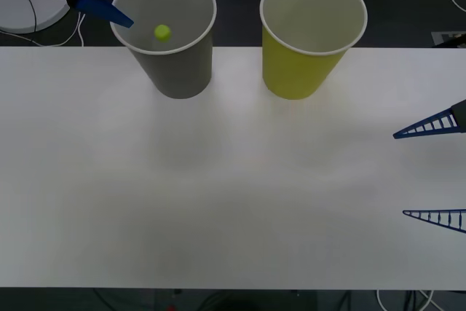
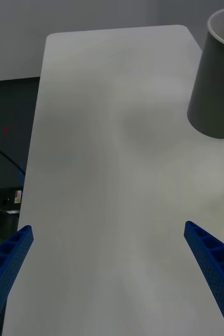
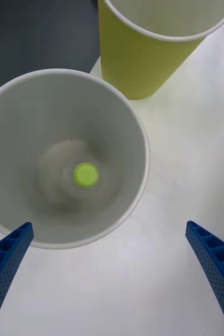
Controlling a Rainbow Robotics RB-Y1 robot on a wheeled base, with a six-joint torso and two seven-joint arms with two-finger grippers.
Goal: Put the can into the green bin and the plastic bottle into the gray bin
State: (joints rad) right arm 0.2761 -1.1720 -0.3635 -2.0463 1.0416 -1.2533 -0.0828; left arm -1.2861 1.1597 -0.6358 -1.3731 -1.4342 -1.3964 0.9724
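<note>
Bottle: bottle (image 3: pixel 84 175) stood inside the gray bin (image 1: pixel 175 71), lime cap up, resting on the bin's floor.
Gray bin: upright at the worktop's (image 1: pixel 218 194) far edge, just beside the green bin (image 1: pixel 302 71), apart from it.
Green bin: upright; what could be seen of its inside held no can.
Left tool: left tool (image 3: pixel 112 273) hung above the gray bin's rim, fingers wide apart, holding nothing.
Right tool: right tool (image 1: pixel 435 172) waited high over the worktop's right side, fingers spread, empty.
Progress: bottle step looked done; can step could not be judged.
Risk: a left finger sat close to the gray bin's rim, so a careless pull-away could clip the light bin and tip it, spilling the bottle.
</note>
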